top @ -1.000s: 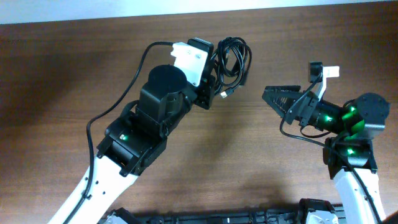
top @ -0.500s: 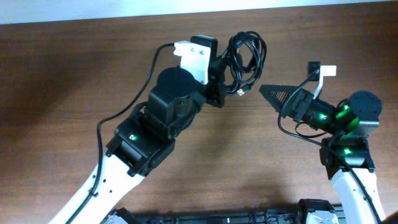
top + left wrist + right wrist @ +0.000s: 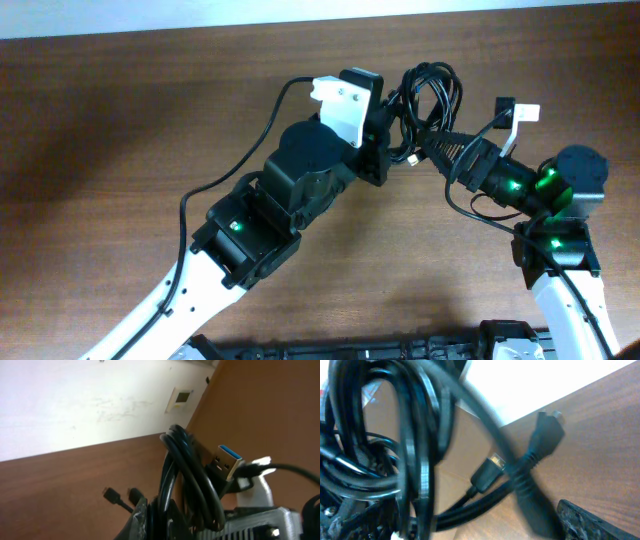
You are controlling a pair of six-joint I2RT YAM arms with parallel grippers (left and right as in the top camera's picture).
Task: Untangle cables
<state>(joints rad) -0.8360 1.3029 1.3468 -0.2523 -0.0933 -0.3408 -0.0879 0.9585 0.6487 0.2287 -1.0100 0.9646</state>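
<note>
The cables (image 3: 432, 95) are a bundle of glossy black loops held above the brown table near its back edge. My left gripper (image 3: 392, 125) is shut on the bundle's left side. In the left wrist view the loops (image 3: 185, 475) rise out of my left gripper (image 3: 160, 512), with a blue-tongued metal plug (image 3: 227, 460) and two small plugs (image 3: 120, 495) beside them. My right gripper (image 3: 438, 150) points left, open, with its tips at the bundle's lower right. In the right wrist view the loops (image 3: 410, 435) and plug ends (image 3: 487, 472) hang before the open right gripper (image 3: 470, 527); one finger (image 3: 592, 520) shows at lower right.
The table's back edge (image 3: 200, 30) meets a white wall just behind the bundle. My left arm's own black wire (image 3: 230, 170) arcs along its left side. A white tag (image 3: 520, 112) sticks up from the right wrist. Dark equipment (image 3: 350, 350) lines the front edge.
My left arm has carried the bundle to the right, up to the right gripper's tips. The right gripper has stayed open and turned slightly toward it.
</note>
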